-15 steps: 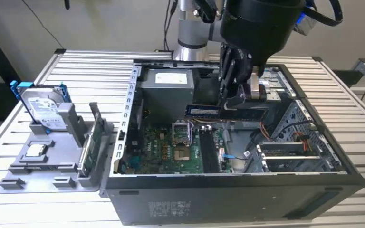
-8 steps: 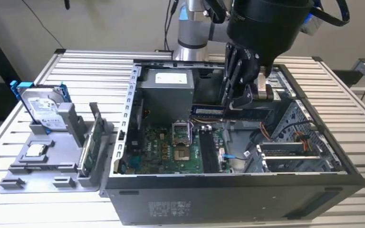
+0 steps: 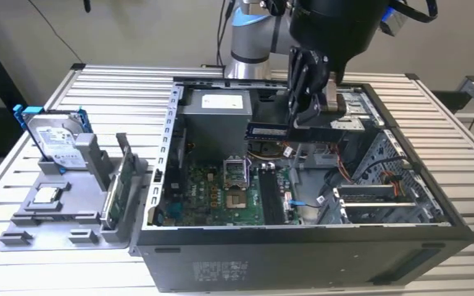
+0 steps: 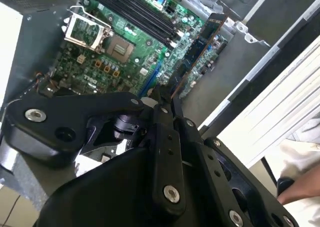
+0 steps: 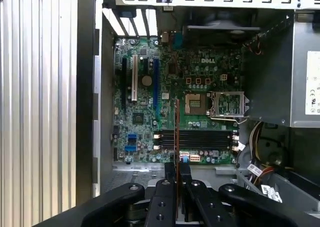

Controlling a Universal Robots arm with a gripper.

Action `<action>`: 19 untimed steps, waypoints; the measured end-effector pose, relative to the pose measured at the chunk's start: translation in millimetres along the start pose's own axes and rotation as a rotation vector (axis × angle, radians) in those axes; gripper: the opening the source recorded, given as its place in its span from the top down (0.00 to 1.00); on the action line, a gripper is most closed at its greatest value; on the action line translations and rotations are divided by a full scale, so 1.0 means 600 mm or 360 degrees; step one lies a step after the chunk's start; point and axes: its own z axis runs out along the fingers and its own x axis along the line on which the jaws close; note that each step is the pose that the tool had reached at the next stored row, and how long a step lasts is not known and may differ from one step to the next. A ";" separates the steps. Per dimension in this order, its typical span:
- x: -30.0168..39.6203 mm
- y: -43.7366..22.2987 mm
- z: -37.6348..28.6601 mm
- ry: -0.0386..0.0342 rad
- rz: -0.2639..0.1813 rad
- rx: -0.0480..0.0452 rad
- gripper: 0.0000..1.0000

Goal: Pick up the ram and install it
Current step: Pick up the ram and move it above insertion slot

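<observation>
Above the open computer case (image 3: pixel 303 259), upper middle of the exterior view, we see the jaws closed on the ram (image 3: pixel 291 131), held level and clear of the green board (image 3: pixel 212 197). At the frame's left a hard drive (image 3: pixel 56 139) stands racked on the tabletop (image 3: pixel 105 80).

In the second wrist view the ram (image 4: pixel 200 42) juts out from the jaws, pinched across its flat faces.

In the first wrist view it shows edge-on over the black slots (image 5: pixel 197 138).

We judge it light, stiff, thin and fragile, best gripped by faces or edges, away from the contacts.
</observation>
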 end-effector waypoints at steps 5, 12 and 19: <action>-0.034 0.000 0.005 0.0000 0.0000 0.0023 0.86; -0.074 0.000 0.012 0.0001 0.0000 0.0062 0.86; -0.103 0.003 0.016 0.0000 0.0001 0.0097 0.86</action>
